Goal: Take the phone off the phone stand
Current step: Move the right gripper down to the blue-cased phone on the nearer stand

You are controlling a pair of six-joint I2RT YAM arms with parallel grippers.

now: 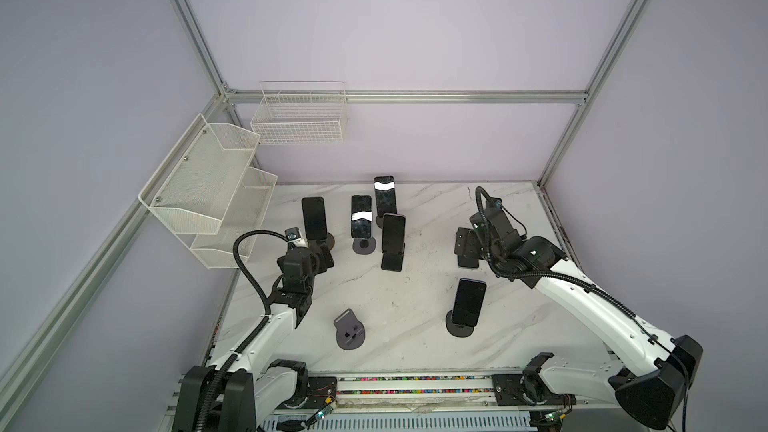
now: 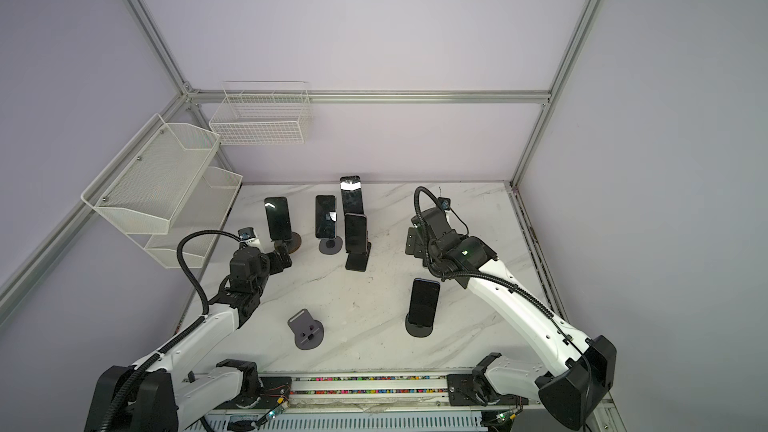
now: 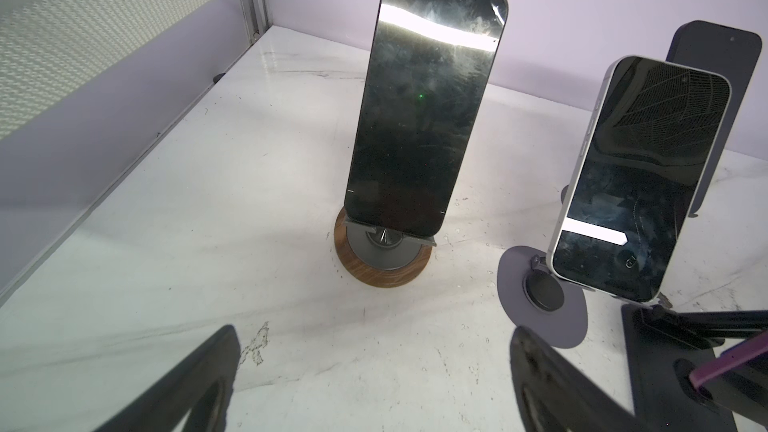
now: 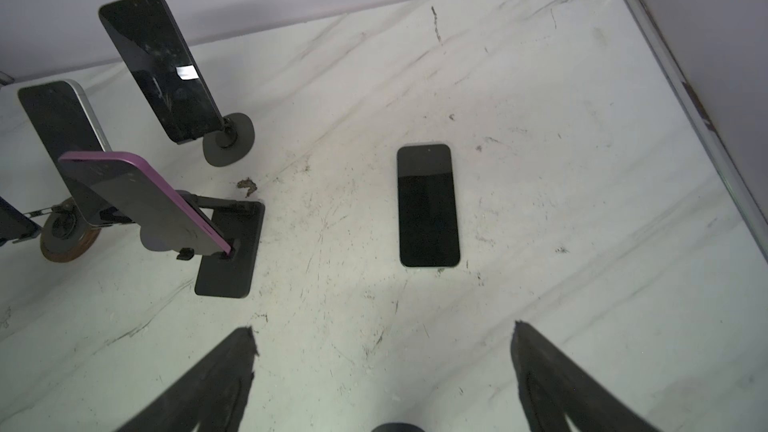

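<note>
Lying flat — phone (right hand spread)

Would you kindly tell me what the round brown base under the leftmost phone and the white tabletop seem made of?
The round brown base looks like wood or wood-look veneer, satin: grain streaks on its rim. The white tabletop looks like polished marble or marble-print laminate: grey veins, glossy reflections.

Left pincer extended forward, spread wide, empty; right pincer angled downward, spread wide, empty.
</note>
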